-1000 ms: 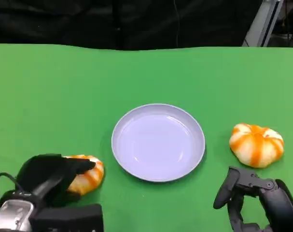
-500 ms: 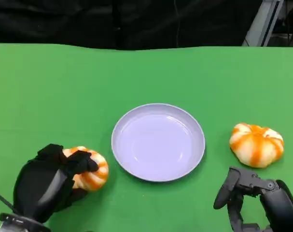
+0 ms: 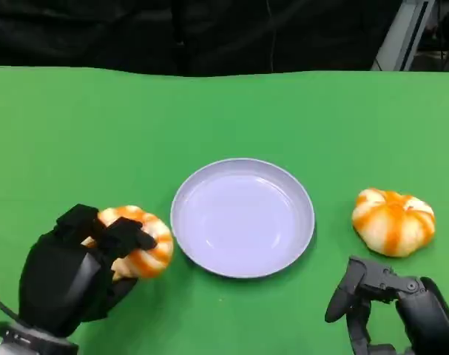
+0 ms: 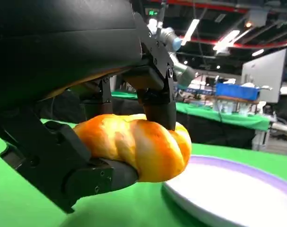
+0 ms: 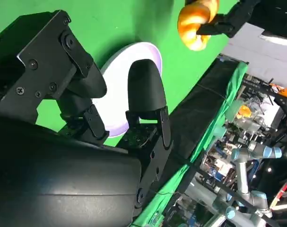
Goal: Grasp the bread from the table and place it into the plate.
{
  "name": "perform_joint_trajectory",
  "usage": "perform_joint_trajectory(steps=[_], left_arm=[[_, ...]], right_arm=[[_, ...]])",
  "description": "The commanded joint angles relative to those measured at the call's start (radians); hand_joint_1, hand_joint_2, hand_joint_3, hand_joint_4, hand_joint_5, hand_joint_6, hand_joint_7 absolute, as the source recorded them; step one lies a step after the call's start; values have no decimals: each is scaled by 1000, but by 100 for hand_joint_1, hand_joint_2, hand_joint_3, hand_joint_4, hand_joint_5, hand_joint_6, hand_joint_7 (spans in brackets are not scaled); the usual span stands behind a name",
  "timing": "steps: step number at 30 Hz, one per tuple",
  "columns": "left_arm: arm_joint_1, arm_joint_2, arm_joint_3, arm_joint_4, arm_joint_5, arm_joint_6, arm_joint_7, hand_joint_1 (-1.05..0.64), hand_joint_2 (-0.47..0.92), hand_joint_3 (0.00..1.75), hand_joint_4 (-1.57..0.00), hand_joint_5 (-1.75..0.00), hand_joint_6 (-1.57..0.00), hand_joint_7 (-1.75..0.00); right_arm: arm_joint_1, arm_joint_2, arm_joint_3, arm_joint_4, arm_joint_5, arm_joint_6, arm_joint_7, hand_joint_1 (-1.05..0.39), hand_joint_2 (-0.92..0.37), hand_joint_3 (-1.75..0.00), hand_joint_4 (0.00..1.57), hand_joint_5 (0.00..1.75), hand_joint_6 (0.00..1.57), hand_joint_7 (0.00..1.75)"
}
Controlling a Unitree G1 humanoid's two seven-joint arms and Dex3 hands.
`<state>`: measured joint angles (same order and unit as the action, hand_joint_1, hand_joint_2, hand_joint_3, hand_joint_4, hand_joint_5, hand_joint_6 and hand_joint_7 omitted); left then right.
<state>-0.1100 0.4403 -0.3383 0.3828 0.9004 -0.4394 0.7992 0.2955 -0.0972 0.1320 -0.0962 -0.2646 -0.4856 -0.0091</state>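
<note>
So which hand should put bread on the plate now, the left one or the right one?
Left, probably. The left hand already holds a bread, lifted just beside the plate. The right hand holds nothing, and the other bread lies on the table beyond it.

No readable text, label, brand, number or sign anywhere. Nothing printed on the bread (image 3: 135,241), the plate (image 3: 242,217) or the green table (image 3: 98,140).
</note>
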Motion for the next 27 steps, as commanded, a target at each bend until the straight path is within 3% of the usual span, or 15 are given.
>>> perform_joint_trajectory(steps=[1,11,14,17,21,27], left_arm=[[-41,-14,2,-5,-34,-43,-11,-8,27,140,-93,-168,-89,-144],[-165,-93,-24,25,-45,-45,-71,-12,26,146,-90,-171,-92,-133],[-208,-118,-40,60,-45,-53,-74,-14,30,142,-89,-174,-87,-143],[-246,-142,-56,88,-47,-50,-89,-14,36,134,-89,-175,-76,-165],[-298,-183,-73,134,-67,-47,-137,-14,37,127,-88,-175,-70,-174],[-384,-242,-106,244,-69,-53,-139,-12,36,126,-86,-175,-79,-150]], right_arm=[[5,1,-1,-7,4,-2,-9,14,-24,-161,88,175,81,145],[17,2,3,-29,4,24,0,12,-26,-158,87,175,81,145],[19,-1,4,-34,6,30,3,11,-27,-158,86,175,81,145],[23,-1,5,-41,5,33,4,12,-26,-157,86,175,81,145],[25,-2,5,-43,11,36,7,12,-26,-158,86,175,81,145],[21,-6,3,-33,20,25,14,13,-27,-157,87,174,81,145]])
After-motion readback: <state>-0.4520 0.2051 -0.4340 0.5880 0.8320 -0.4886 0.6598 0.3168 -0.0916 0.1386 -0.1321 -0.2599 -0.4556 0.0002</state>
